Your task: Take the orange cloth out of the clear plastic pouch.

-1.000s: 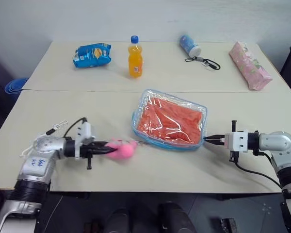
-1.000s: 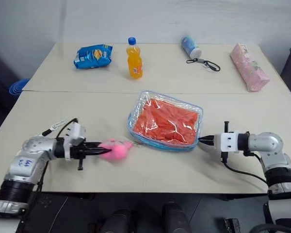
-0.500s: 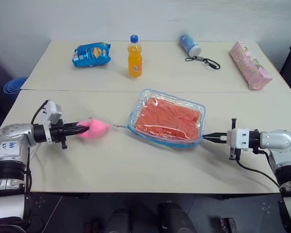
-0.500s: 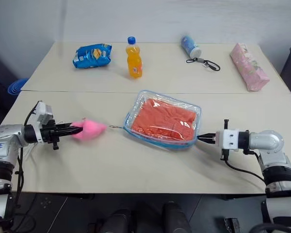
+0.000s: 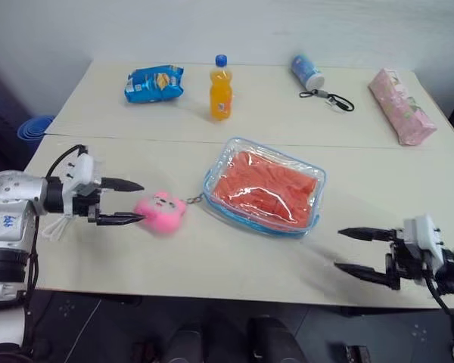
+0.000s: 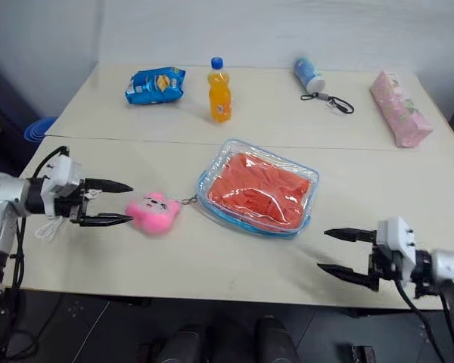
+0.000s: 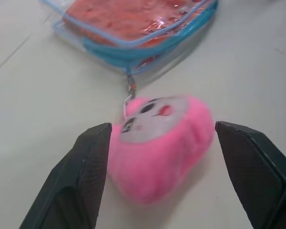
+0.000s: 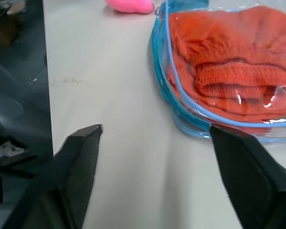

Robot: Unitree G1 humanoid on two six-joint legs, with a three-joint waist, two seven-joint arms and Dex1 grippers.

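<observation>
Both claws had let go, the left claw (image 5: pixel 125 203) gaping at the pink plush toy (image 5: pixel 160 212), the right claw (image 5: pixel 359 250) wide and empty, leaving the orange cloth (image 5: pixel 266 187) inside the opened clear plastic pouch (image 5: pixel 225 210).

Two pale beige tables (image 5: pixel 136 257) pushed together, a straight seam (image 5: pixel 212 141) running across between them. Behind, a plain whitish wall (image 5: pixel 212 26), evenly lit, no harsh shadows. Dark floor (image 5: pixel 0 98) past the left edge, with a blue round container (image 5: pixel 32 127) standing there. Dark floor also under the near edge.
</observation>
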